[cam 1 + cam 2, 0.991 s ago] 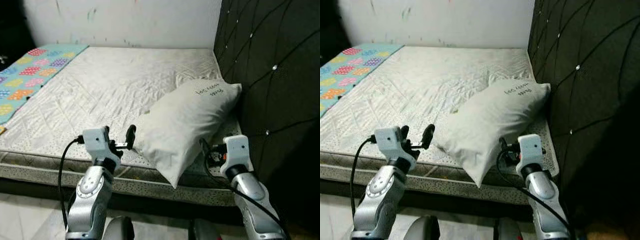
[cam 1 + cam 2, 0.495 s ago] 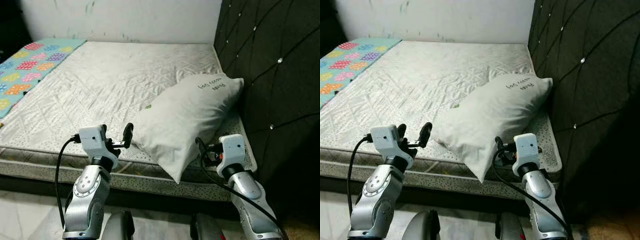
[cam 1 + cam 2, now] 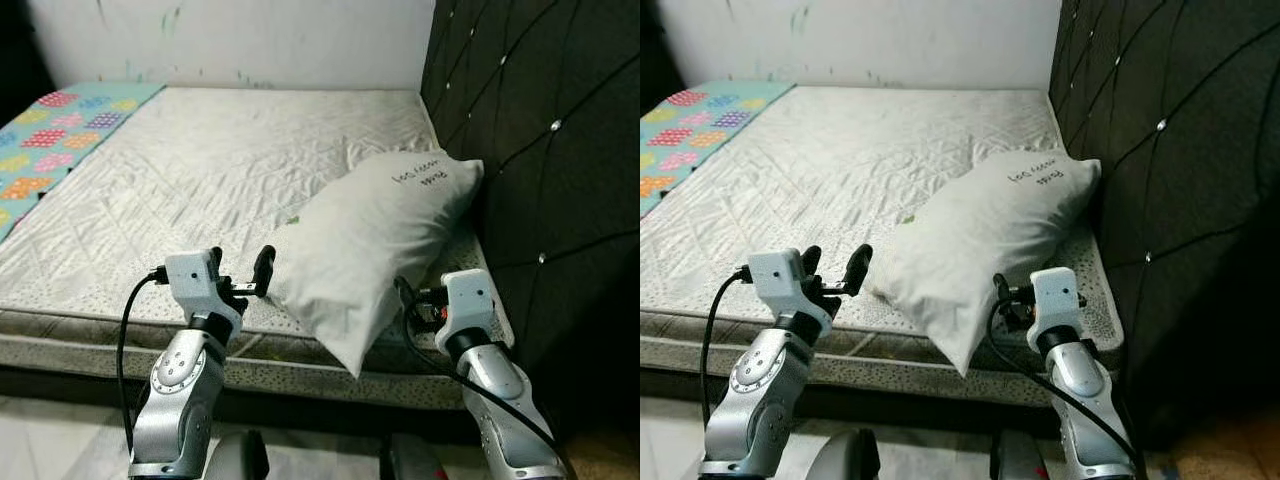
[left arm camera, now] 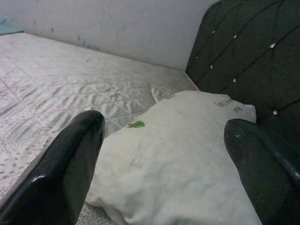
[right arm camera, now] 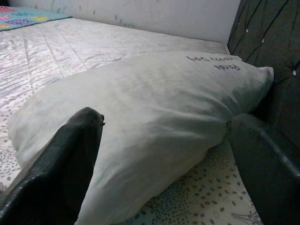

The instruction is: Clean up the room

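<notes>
Saw a white pillow (image 3: 375, 245) lying aslant on the bare quilted mattress (image 3: 200, 170), its far corner pressed against the dark tufted headboard (image 3: 540, 150) and its near corner hanging over the mattress edge. Noted dark handwriting on the pillow's upper end, too small to read, and a small green mark on its left side (image 4: 136, 124). Found the mattress grey-white with a speckled border along its near edge, set against a pale scuffed wall (image 3: 250, 40). Spotted a turquoise sheet (image 3: 50, 130) with coloured patches covering the mattress's far left part, well apart from the pillow.

Found the left gripper (image 3: 240, 275) raised at the near mattress edge, just beside the pillow's left flank, fingers spread wide and grasping nothing; through its wrist camera, saw both black fingers (image 4: 70, 159) parted with the pillow lying between and beyond them. Could not tell whether the nearer fingertip touched the fabric.

Found the right gripper (image 5: 164, 164) low at the pillow's right side, near the headboard, likewise released with fingers well parted; through its wrist camera, saw the pillow bulging between the two fingers, close but not clamped. Saw black cables looping from both silver wrists. Glimpsed pale floor (image 3: 60, 440) below the bed.
</notes>
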Robot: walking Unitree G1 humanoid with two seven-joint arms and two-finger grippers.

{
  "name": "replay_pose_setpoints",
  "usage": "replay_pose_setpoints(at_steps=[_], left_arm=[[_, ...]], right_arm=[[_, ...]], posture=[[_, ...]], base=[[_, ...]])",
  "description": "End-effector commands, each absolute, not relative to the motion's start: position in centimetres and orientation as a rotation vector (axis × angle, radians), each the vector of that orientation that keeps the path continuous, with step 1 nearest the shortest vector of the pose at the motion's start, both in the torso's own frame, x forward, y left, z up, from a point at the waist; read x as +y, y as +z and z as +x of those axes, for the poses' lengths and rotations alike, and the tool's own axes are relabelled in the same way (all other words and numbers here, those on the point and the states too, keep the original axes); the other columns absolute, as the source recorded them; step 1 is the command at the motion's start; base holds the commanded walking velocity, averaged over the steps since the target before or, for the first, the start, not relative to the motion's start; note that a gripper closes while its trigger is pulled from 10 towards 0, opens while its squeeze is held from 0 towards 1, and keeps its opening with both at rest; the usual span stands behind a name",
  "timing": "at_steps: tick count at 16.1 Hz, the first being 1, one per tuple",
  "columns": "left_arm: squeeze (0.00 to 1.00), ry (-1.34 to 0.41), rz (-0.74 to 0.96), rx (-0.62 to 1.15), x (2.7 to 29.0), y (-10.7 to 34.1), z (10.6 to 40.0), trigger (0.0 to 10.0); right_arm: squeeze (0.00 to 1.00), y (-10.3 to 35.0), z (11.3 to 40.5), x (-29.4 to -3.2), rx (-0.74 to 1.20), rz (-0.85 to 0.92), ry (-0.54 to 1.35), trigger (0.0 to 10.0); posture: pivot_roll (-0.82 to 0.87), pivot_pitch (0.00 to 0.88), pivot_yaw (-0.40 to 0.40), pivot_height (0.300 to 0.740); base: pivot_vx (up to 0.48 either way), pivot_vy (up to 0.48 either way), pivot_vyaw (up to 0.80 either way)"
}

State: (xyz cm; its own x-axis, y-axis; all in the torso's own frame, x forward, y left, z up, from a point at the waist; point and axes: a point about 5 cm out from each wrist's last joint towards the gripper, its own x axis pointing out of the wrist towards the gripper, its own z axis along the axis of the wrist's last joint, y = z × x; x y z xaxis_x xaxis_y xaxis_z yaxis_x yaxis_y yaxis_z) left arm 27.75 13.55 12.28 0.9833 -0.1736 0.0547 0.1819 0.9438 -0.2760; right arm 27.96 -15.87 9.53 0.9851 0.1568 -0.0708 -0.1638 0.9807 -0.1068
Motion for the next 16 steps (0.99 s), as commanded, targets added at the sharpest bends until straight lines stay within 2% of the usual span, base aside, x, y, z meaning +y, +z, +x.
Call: replay_pose_setpoints(at_steps=[1,8,11,15,16], left_arm=[[0.0,-0.189,-0.284,-0.036,13.68,12.62,27.68,10.0],[0.0,-0.199,-0.283,-0.02,13.49,12.37,27.59,10.0],[0.0,-0.193,-0.28,-0.001,13.3,12.08,27.55,10.0],[0.0,-0.195,-0.278,0.006,13.35,12.05,27.55,10.0],[0.0,-0.195,-0.277,0.006,13.36,12.06,27.56,10.0]], right_arm=[[0.0,9.89,28.07,-15.81,0.047,-0.113,0.161,10.0],[0.0,9.77,27.94,-16.19,0.054,-0.121,0.147,10.0],[0.0,9.69,27.9,-16.35,0.058,-0.117,0.14,10.0],[0.0,9.56,27.92,-16.34,0.069,-0.111,0.138,10.0],[0.0,9.58,27.93,-16.32,0.068,-0.111,0.138,10.0]], posture=[[-0.2,0.0,0.065,0.602],[-0.2,0.0,0.066,0.602],[-0.2,0.0,0.066,0.602],[-0.2,0.0,0.069,0.602],[-0.2,0.0,0.07,0.602]], base=[[0.379,0.0,0.0],[0.323,0.0,0.0],[0.0,0.0,0.0],[0.0,0.0,-0.77],[0.0,0.0,0.0]])
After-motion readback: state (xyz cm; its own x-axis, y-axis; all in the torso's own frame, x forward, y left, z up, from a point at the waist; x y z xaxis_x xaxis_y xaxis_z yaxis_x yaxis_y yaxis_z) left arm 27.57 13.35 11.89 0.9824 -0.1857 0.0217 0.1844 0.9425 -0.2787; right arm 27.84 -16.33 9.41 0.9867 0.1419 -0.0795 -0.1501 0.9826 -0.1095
